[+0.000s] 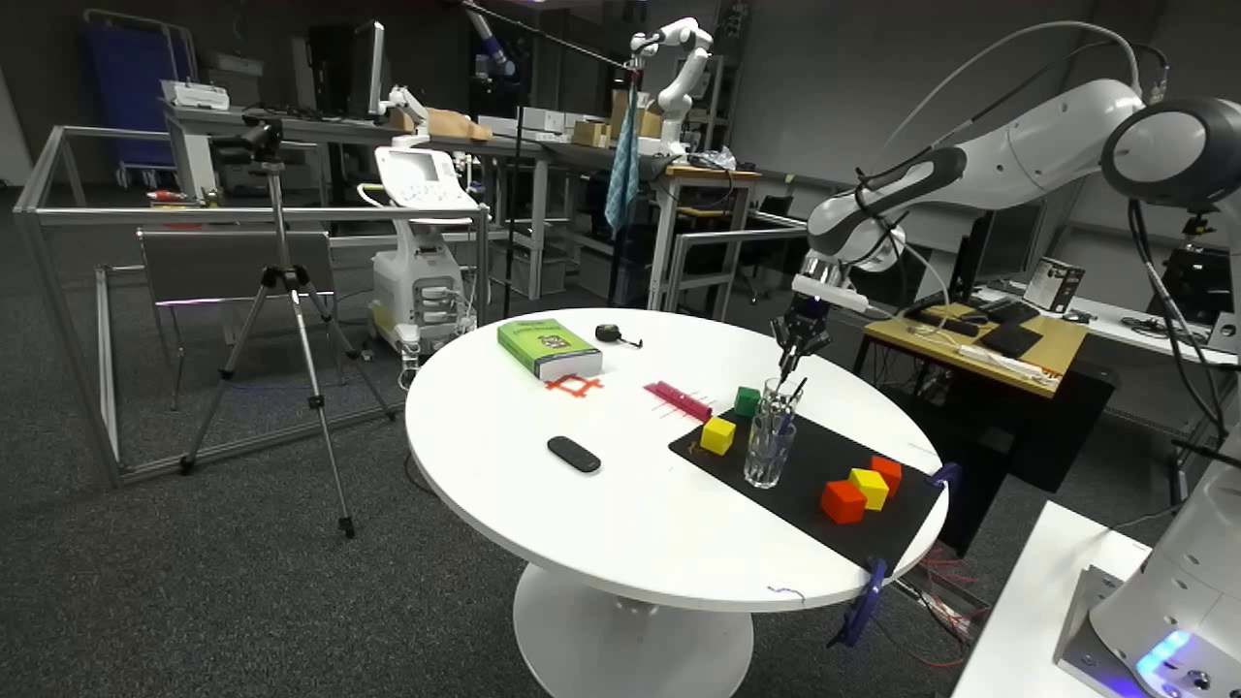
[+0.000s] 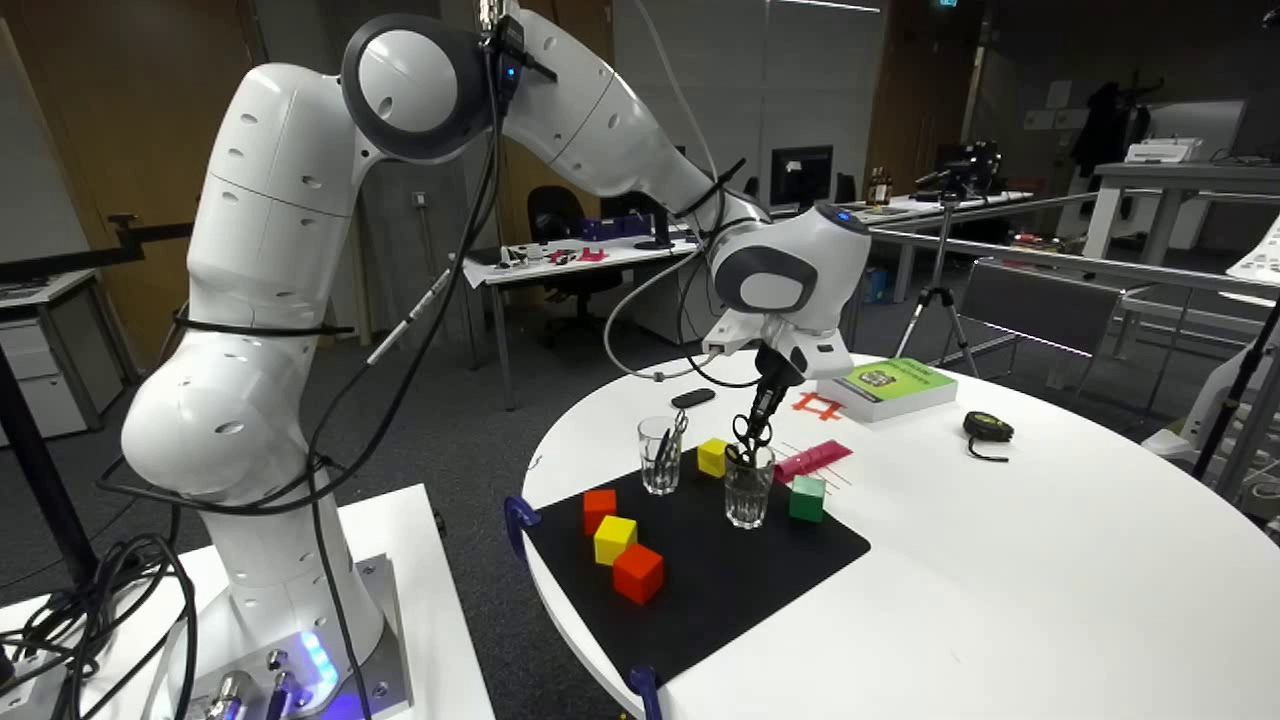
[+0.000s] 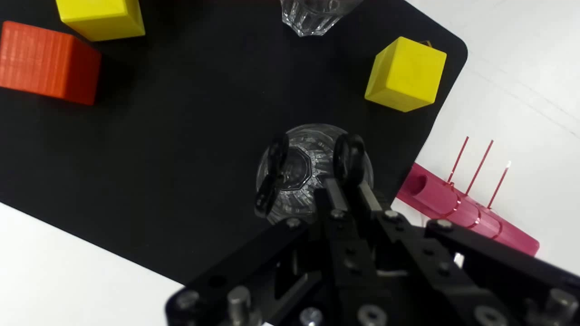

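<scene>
On the black mat point(image 2: 730, 570), left to right in an exterior view, I'm counting two red cubes point(image 2: 638, 574) flanking one yellow cube point(image 2: 615, 541), one glass point(image 2: 658, 480) holding slender dark items point(image 2: 661, 452), and a second yellow cube point(image 2: 711, 457). Next, my claw point(image 3: 351, 190) is pinching a loop of black scissors point(image 3: 356, 159) that are reaching into a second glass point(image 2: 748, 500). One green cube point(image 2: 807, 499) is sitting near it; farther out, one magenta piece point(image 2: 815, 460), one green book point(image 2: 895, 386) and one tape measure point(image 2: 988, 427) are lying on the white table point(image 2: 980, 570).
</scene>
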Controlling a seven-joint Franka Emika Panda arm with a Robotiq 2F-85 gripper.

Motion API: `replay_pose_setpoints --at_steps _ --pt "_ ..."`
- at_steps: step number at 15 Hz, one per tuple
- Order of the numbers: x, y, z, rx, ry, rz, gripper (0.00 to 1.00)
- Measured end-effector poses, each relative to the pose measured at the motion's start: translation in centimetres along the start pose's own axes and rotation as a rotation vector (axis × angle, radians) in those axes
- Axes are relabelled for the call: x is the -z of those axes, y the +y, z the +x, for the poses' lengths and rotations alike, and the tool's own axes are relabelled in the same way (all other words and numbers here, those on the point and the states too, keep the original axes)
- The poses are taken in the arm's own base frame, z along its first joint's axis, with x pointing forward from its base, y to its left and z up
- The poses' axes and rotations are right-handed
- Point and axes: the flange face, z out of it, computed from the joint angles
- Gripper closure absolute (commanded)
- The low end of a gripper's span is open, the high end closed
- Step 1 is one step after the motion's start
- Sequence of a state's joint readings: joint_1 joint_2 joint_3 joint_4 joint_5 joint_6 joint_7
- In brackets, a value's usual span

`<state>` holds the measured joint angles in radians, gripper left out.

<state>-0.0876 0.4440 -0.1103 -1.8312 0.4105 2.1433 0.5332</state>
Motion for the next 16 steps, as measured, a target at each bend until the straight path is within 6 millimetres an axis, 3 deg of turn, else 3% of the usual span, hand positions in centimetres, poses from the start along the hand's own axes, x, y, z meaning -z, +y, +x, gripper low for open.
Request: replay_pose_setpoints --at_steps 4,5,7,14,16 --pt "-0.6 0.14 0.4 -0.005 -0.022 -0.015 0.98" --pt "-0.68 0.12 0.48 -0.006 -0.026 -0.017 0.65" --pt "-0.81 0.07 0.57 -0.006 -0.033 -0.022 0.59" --pt "-0.75 -0.34 0.74 -0.001 -0.045 -0.028 0.06" --pt "-0.46 -0.54 0.79 0.001 -0.04 -0.023 0.0"
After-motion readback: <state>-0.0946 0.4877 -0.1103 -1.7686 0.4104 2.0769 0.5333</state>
